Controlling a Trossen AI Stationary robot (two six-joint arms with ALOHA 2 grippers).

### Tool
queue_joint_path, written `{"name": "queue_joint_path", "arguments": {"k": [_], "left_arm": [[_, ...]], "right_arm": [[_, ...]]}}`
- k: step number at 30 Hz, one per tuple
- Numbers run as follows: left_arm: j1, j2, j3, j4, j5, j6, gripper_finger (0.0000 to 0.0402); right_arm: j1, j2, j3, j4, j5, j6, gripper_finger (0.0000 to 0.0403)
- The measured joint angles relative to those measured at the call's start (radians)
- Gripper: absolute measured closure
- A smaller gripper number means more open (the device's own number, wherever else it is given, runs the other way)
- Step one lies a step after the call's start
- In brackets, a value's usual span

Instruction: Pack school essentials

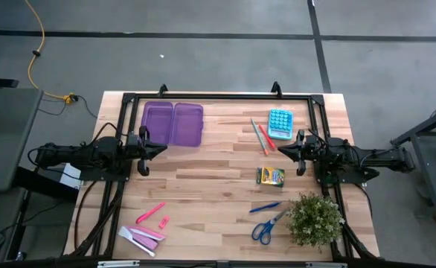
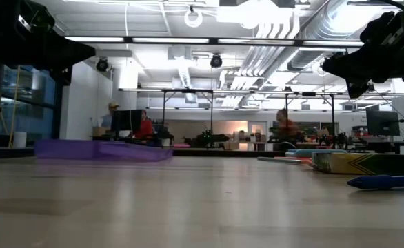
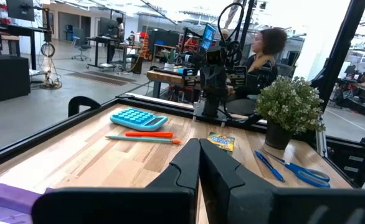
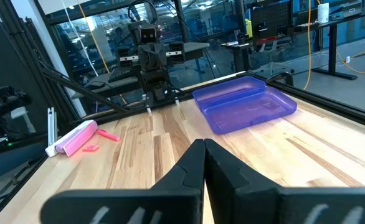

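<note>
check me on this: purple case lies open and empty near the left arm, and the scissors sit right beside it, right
Not quite. The purple case does lie open and empty near the left arm, but the scissors are not beside it. They lie far across the table on the right arm's side, next to the plant and the blue pen. The high view shows this.

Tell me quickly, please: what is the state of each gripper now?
Left gripper: closed, holding nothing, above the table's left side.
Right gripper: closed, holding nothing, above the table's right side.
</note>
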Motion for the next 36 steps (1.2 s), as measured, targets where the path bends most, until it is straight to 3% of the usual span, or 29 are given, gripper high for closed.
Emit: {"name": "queue_joint_path", "arguments": {"k": [5,8,14,20,28,36], "left_arm": [[0.000,0.000,0.000,0.000,0.000,0.000,0.0402],[0.000,0.000,0.000,0.000,0.000,0.000,0.0401],[0.000,0.000,0.000,0.000,0.000,0.000,0.0402],[0.000,0.000,0.000,0.000,0.000,0.000,0.0401],[0.000,0.000,0.000,0.004,0.000,-0.003,0.0401],[0.000,0.000,0.000,0.132,0.017,-0.309,0.0401]], "right_arm": [[0.000,0.001,0.000,0.072,0.017,0.039,0.0402],[0.000,0.000,0.000,0.235,0.028,0.173,0.0402],[0.000,0.000,0.000,0.544,0.161,0.377,0.0402],[0.000,0.018,0.023,0.740,0.158,0.333,0.0402],[0.001,0.232,0.275,0.589,0.164,0.194,0.0402],[0.001,0.557,0.581,0.353,0.098,0.110,0.0402]]}}
